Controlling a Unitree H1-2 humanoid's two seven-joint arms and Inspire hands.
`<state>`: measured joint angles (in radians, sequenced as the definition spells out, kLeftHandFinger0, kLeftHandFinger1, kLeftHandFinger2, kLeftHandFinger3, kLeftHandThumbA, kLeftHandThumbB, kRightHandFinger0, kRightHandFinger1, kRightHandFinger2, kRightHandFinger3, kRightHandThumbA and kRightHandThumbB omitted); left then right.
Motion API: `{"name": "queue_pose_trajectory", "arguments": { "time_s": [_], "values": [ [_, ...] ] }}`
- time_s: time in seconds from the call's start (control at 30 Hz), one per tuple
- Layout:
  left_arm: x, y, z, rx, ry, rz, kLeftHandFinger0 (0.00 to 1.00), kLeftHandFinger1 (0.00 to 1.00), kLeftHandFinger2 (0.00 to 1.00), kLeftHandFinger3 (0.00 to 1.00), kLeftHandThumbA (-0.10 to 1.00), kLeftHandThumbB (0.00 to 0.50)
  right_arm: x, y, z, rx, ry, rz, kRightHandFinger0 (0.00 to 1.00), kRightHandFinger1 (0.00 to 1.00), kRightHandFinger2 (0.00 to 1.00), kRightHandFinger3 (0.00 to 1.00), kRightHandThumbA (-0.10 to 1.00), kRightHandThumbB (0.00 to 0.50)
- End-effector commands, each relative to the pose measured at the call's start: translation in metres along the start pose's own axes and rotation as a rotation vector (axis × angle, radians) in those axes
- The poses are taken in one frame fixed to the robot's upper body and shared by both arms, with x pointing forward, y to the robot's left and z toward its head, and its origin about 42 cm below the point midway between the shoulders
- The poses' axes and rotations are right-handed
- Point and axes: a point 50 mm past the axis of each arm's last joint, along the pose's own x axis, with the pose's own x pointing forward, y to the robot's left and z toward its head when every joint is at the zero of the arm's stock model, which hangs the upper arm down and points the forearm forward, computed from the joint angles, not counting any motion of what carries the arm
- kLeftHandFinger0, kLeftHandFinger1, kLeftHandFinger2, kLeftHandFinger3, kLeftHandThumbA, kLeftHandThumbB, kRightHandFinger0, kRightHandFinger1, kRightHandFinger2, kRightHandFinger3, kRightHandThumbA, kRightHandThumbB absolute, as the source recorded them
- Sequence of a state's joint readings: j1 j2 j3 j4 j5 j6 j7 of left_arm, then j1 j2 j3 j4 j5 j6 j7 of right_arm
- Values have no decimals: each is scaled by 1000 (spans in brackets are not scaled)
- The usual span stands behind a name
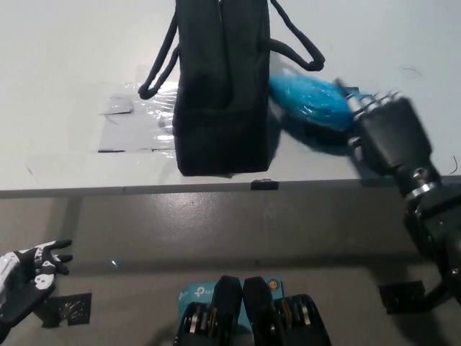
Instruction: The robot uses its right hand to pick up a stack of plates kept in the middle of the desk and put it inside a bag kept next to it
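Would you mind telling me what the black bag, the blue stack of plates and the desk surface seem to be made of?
The bag looks like soft matte fabric: it creases and its cord-like handles droop. The stack of plates, held by the right hand, appears wrapped in glossy, crinkled clear film; the plates' own material is unclear. The desk looks like smooth, hard white laminate, probably.

- The white desk (65, 86) carries everything.
- A black bag (220, 94) stands left of the right hand (392, 133).
- Clear plastic sheet (137, 119) lies flat beyond the bag, farther left.
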<state>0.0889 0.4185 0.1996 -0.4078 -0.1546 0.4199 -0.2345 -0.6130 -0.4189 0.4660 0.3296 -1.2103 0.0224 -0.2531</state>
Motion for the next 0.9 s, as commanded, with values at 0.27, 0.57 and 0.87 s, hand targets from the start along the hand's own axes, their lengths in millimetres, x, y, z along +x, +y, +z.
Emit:
{"name": "queue_pose_trajectory", "arguments": {
  "time_s": [0.27, 0.57, 0.87],
  "values": [
    [0, 10, 15, 55, -81, -23, 608, 682, 771, 873, -100, 387, -1, -1, -21, 2, -84, -145, 0, 56, 465, 9, -100, 74],
    [1, 11, 15, 82, -69, -29, 621, 677, 759, 872, -100, 380, -10, 3, -28, 51, 33, -168, 0, 40, 384, 0, -100, 67],
    [-2, 8, 10, 68, -67, -29, 601, 659, 742, 852, -100, 381, -17, 4, -32, 190, 165, -169, 0, 10, 288, 117, -100, 143]
  ]
}}
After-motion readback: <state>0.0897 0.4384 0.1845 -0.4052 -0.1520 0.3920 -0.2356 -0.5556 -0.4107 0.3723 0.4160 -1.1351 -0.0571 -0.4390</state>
